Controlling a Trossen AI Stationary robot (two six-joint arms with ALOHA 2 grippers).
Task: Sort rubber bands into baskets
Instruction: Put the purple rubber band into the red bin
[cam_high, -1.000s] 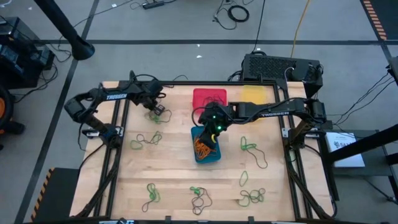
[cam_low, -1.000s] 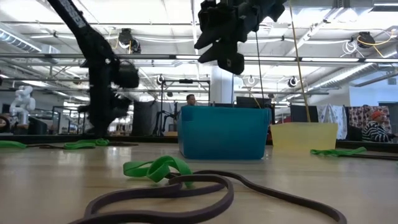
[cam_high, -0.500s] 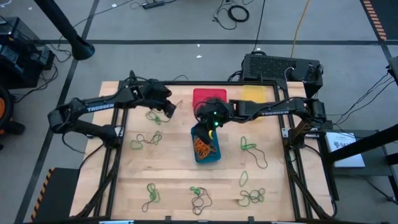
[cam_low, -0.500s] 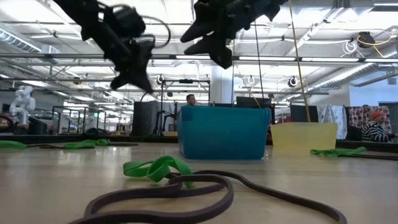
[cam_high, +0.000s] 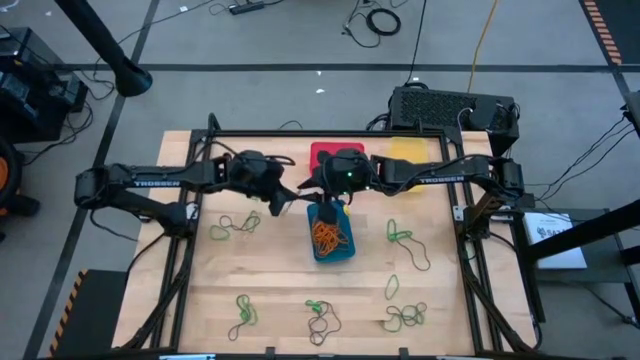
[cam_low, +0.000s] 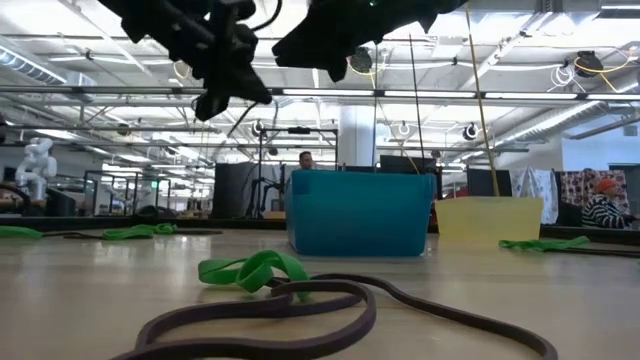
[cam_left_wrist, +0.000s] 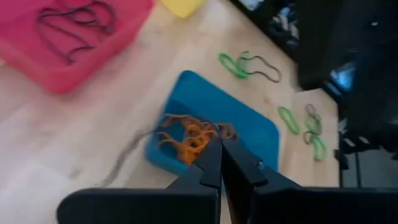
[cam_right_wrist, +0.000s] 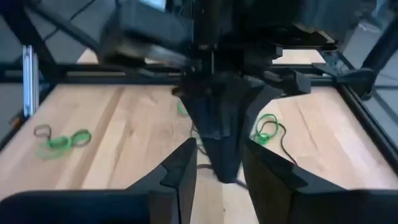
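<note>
We saw the left gripper (cam_high: 291, 199) clenched on a dark rubber band (cam_left_wrist: 121, 163) (blurred), at ten o'clock from the blue basket (cam_high: 347, 252); the right gripper (cam_high: 322, 187) hovered released.

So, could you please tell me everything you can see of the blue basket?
The blue basket is a small rectangular plastic tub with rounded corners, standing upright near the table's middle, just in front of the red basket. A tangle of orange bands lies inside. Both grippers hang above its far end; neither touches it.
</note>
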